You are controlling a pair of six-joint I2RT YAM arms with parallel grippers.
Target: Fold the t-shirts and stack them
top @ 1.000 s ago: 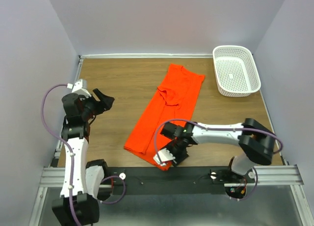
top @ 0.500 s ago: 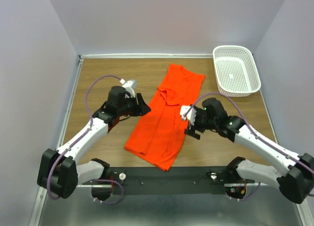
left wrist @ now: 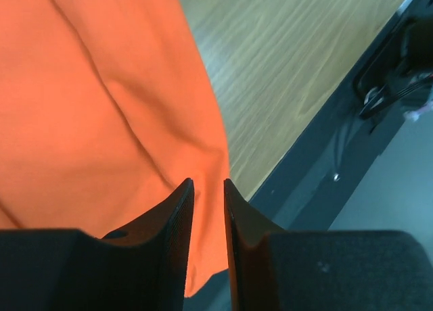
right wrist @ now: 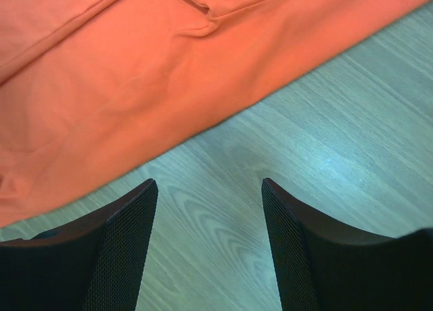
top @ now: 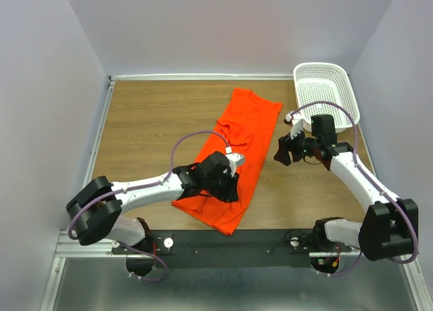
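Left pincer point(top: 226, 181) first: it's down at the near end of the orange t-shirt point(top: 247, 128), close to the near edge of the table point(top: 149, 115). From the wrist view its fingers point(left wrist: 174, 220) are almost together, with just a thin slit between them. Whether any cloth is actually caught in there, can't tell tbh. The right pincer point(top: 283, 153) is spread wide over bare wood, just beside the shirt's right edge and not touching it. The shirt itself lies as a long narrow strip slanted across the middle of the table, one end toward the far edge and the other by the near edge, with a rumpled bit on its left side. Over in the far right corner sits a white basket point(top: 326, 98), apart from the shirt.
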